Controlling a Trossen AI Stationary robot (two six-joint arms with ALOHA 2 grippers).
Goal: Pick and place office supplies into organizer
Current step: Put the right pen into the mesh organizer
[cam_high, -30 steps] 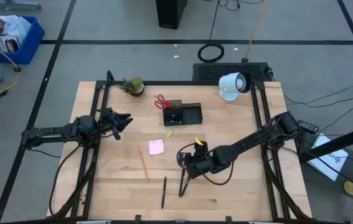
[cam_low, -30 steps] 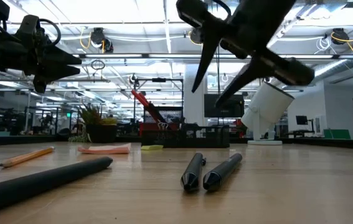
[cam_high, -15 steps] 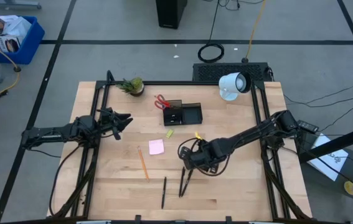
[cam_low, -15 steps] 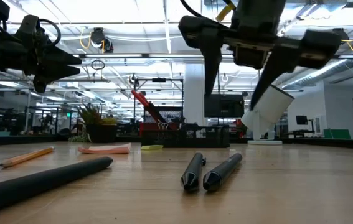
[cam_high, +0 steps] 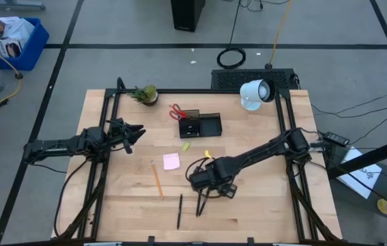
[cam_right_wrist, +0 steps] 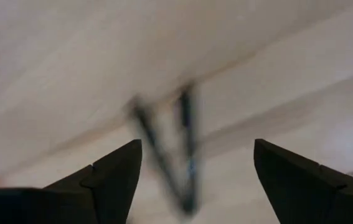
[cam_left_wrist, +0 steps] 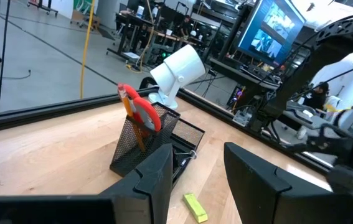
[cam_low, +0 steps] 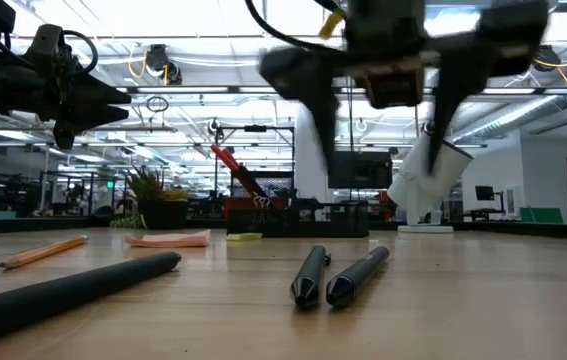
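Risk: two black pens (cam_high: pixel 202 201) lie touching in a narrow V on surface (cam_high: pixel 268 205); right gripper (cam_high: pixel 210 186), fingers (cam_right_wrist: pixel 111 171) spread wide, empty, hangs just above them, so a descent may pinch both, or nudge one so it rolls. Third pen (cam_high: pixel 179 210) lies beside, apart.

Surroundings: organizer (cam_high: pixel 200 124) at far side, red-handled scissors (cam_high: pixel 177 111) standing in its cup. Sticky-note pad (cam_high: pixel 171 161), pencil (cam_high: pixel 157 179), yellow piece (cam_high: pixel 185 146) lie between, but not tall enough to block carry. Left gripper (cam_high: pixel 133 132) waits at left, fingers (cam_left_wrist: pixel 251 177) apart, empty. Lamp-like device (cam_high: pixel 256 93), potted plant (cam_high: pixel 145 93) well clear.
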